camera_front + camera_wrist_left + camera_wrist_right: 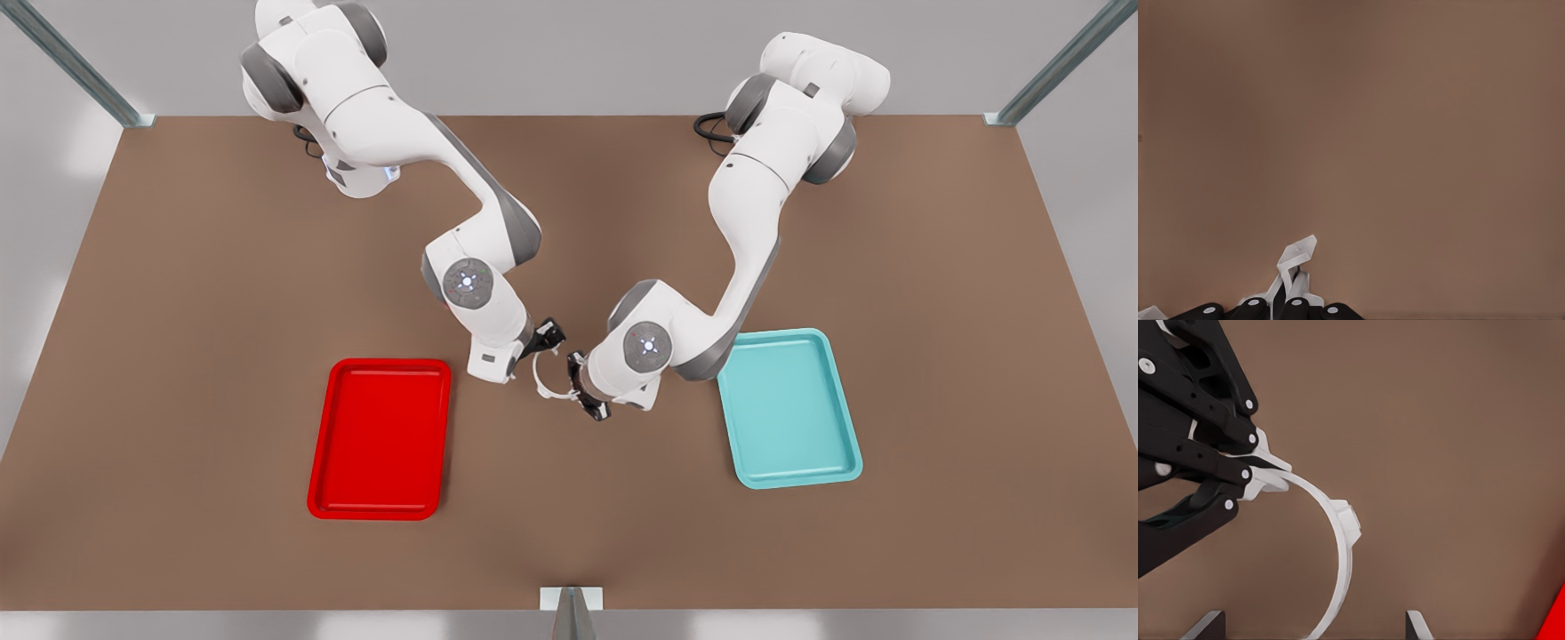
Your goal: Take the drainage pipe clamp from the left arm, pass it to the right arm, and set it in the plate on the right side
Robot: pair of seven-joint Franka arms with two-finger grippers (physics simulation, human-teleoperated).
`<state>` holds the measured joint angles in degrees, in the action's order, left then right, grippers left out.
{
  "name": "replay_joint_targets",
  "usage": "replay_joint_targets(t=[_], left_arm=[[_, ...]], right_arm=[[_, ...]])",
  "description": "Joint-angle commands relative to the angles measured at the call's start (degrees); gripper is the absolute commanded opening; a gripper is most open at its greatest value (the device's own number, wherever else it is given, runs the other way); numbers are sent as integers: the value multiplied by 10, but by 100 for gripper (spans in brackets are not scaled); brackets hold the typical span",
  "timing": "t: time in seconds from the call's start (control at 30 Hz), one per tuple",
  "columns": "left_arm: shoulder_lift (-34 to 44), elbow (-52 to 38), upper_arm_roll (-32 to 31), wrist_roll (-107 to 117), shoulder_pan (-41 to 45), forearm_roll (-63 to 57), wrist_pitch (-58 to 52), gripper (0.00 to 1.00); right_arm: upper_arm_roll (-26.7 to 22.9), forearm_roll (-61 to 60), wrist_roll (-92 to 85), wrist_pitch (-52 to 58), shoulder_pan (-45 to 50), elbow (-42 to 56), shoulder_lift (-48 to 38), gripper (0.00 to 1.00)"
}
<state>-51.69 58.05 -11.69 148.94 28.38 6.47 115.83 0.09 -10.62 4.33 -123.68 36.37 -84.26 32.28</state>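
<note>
No legible txt or labels anywhere.

plate (1558,617) cut off at edge

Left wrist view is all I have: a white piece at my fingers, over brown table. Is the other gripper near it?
Observer: Yes. The right wrist view shows the drainage pipe clamp curving down between the right gripper's open fingers.
Operator: Who holds it?
Observer: The left gripper, shut on one end.
Operator: Where's the plate?
Observer: The red plate lies at the front view's left, beside the right arm.
</note>
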Motion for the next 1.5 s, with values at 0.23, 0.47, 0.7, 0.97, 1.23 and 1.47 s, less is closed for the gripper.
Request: replay_joint_targets(t=[0.23,0.47,0.7,0.97,1.23,1.47], left_arm=[[2,0,-1,53,3,-1,5,21],[1,0,-1,53,7,-1,6,21],[0,1,0,53,10,-1,6,21],[3,1,1,51,7,-1,1,100],[79,0,-31,-100,-66,-2,-209,100],[128,-29,-29,-1076,-265,-67,-416,100]], right_arm=[[0,4,18,-6,-2,1,20,100],[0,6,18,-6,-2,9,41,100],[0,7,16,-7,-2,10,41,34],[0,3,10,-6,-7,13,41,21],[-2,2,9,-6,-9,17,41,21],[-7,8,8,4,-132,4,62,21]])
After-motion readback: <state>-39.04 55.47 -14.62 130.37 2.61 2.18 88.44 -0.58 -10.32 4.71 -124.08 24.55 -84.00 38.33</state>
